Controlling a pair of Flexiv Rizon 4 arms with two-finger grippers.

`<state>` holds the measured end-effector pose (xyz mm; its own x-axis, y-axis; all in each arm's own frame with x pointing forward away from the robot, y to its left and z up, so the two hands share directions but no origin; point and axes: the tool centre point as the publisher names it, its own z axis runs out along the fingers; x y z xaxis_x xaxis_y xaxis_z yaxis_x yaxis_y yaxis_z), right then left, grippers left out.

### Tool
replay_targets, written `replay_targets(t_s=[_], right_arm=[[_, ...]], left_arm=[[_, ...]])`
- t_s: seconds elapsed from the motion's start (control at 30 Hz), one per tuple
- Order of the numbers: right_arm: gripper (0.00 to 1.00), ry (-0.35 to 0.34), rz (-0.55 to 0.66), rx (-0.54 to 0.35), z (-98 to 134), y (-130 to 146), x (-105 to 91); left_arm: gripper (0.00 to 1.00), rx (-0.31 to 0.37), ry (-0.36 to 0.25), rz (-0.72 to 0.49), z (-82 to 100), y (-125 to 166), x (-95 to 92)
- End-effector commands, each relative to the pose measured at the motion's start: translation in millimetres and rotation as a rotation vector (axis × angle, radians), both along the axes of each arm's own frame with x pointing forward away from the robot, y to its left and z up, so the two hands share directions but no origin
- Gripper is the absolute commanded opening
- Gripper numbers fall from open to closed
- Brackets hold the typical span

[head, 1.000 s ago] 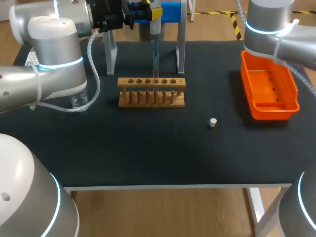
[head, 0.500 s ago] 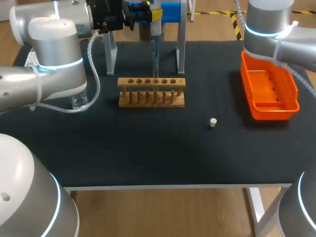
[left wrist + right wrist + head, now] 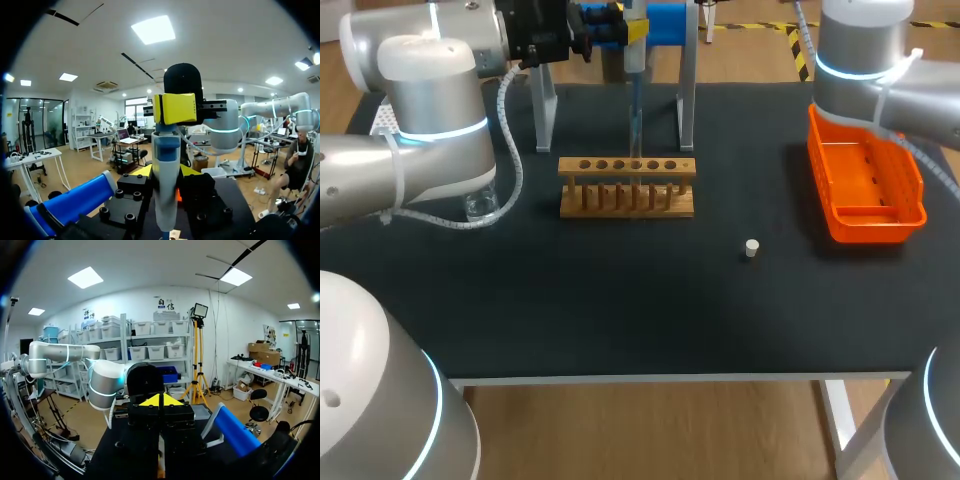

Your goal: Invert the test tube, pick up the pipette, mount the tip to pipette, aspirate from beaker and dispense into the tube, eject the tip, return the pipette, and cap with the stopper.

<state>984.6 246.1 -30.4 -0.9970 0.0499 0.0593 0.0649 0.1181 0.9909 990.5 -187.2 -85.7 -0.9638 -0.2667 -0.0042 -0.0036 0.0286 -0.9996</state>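
Left wrist view has the left tool (image 3: 165, 175) pinching the pipette (image 3: 166, 150). Its black finger blocks sit on either side of the pale barrel, and slivers of the yellow tips show on both sides. The pipette stands upright in that grip, with the right tool's closed yellow tips and rounded black body at its top.

In the head view the left arm (image 3: 430, 100) comes in from the left and holds the pipette at the far edge of the tabletop (image 3: 620, 310). The pipette is between the two grey legs of a stand (image 3: 686, 90). Its thin lower end points straight down toward the row of holes in the wooden rack (image 3: 627, 187), which stands just in front of the stand. I cannot tell from here whether the end enters a hole, or whether a tube sits in the rack beneath it.

A clear beaker (image 3: 480, 206) stands on the tabletop beside the rack. It is partly hidden under the left arm and its cable. The small pale stopper (image 3: 751, 248) sits alone on the dark surface, nearer the front than the rack and apart from it, between the rack and the orange tray (image 3: 918, 190). The tray lies under the right arm (image 3: 860, 50).

In the right wrist view the right tool (image 3: 160, 401) has its yellow tips pressed together with nothing between them.
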Motion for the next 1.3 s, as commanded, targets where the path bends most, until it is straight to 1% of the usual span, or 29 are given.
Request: replay_targets(t_s=[0.03, 0.13, 0.2, 0.37, 0.47, 0.5, 0.53, 0.57, 0.73, 0.87, 0.97, 1.07, 1.2, 1.3], right_arm=[[0.00, 0.003, -0.001, -0.003, -7.8, -0.9, -0.7], [0.00, 0.004, -0.002, -0.004, -8.1, -1.0, -1.0], [0.00, -0.002, -0.006, 0.002, -3.6, -2.1, -0.1], [0.00, -0.048, -0.020, 0.042, 18.8, -9.4, 2.0], [0.00, -0.088, -0.032, 0.056, 31.5, -18.9, 1.4], [0.28, -0.094, -0.039, 0.064, 34.3, -23.6, 1.4], [0.61, -0.102, -0.044, 0.067, 36.4, -28.7, 0.9], [1.00, -0.111, -0.038, 0.082, 38.1, -34.8, 0.0], [1.00, -0.149, -0.019, 0.124, 39.7, -67.0, -7.8], [1.00, -0.167, -0.012, 0.129, 31.9, -93.8, -17.3], [1.00, -0.171, -0.010, 0.105, 18.7, -105.7, -24.0], [1.00, -0.171, -0.011, 0.071, 2.0, -111.1, -27.4], [1.00, -0.175, -0.013, 0.047, -22.2, -114.6, -26.9], [1.00, -0.185, -0.006, 0.054, -41.4, -115.6, -23.2]], left_arm=[[0.00, -0.003, -0.002, 0.002, 4.7, -0.1, 0.9], [0.00, -0.003, -0.002, 0.002, 4.7, -0.1, 0.9], [0.00, -0.003, -0.002, 0.002, 4.7, -0.1, 0.9], [0.00, -0.003, -0.002, 0.002, 4.7, -0.1, 0.9], [0.00, -0.003, -0.002, 0.002, 4.7, -0.1, 0.9], [0.00, -0.003, -0.002, 0.002, 4.7, -0.1, 0.9], [0.00, -0.003, -0.002, 0.002, 4.7, -0.1, 0.9], [0.00, -0.003, -0.002, 0.002, 4.7, -0.1, 0.9], [0.00, -0.003, -0.002, 0.002, 4.7, -0.1, 0.9], [0.00, -0.003, -0.002, 0.002, 4.7, -0.1, 0.9], [0.00, -0.003, -0.002, 0.002, 4.7, -0.1, 0.9], [0.00, -0.003, -0.002, 0.002, 4.7, -0.1, 0.9], [0.00, -0.003, -0.002, 0.002, 4.7, -0.1, 0.9], [0.00, -0.003, -0.002, 0.002, 4.7, -0.1, 0.9]])
